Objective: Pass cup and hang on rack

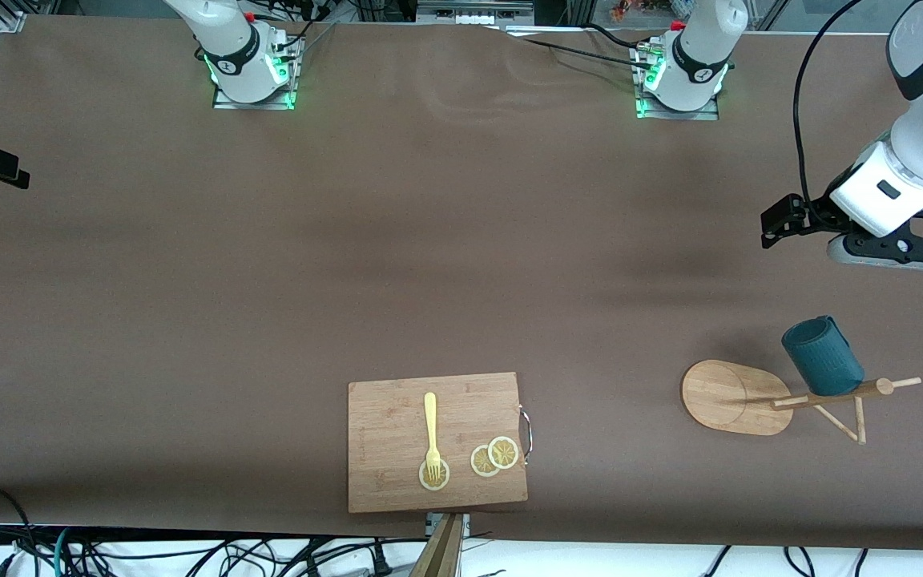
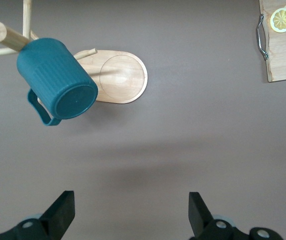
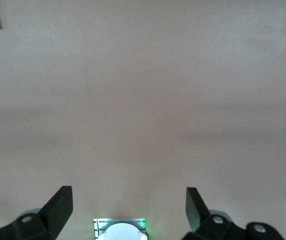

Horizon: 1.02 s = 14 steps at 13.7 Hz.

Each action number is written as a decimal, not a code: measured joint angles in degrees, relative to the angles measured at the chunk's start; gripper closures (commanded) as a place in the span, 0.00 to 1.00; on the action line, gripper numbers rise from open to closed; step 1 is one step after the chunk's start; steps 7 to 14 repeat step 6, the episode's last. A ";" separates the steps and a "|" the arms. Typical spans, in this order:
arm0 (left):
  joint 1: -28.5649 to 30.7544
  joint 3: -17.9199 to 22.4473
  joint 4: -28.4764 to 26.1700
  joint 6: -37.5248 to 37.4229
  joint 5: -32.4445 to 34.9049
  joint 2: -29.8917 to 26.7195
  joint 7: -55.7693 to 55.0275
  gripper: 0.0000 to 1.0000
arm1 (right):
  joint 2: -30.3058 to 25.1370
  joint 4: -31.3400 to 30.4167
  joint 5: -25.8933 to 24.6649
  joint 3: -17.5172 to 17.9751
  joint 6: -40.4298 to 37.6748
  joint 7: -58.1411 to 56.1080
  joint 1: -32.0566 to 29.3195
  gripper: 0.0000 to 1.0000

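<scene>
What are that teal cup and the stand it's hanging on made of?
The cup: probably matte plastic or silicone, judging by its even teal colour, dull sheen and moulded ribs, though glazed ceramic can't be ruled out. The rack: light unpainted wood, possibly bamboo, with visible grain on its oval base and plain round dowel pegs.

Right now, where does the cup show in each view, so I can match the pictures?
Front view: the cup hangs on the rack, toward the left arm's end of the table.
Left wrist view: the cup shows base-on, on a peg beside the rack's oval base.
Right wrist view: not in it.
Shared landmark: the cutting board.
</scene>
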 measured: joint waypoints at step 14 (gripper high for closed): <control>-0.53 0.04 0.01 -0.91 0.00 -0.20 -1.69 0.00 | 0.00 0.00 0.00 0.00 0.04 0.00 0.00 0.00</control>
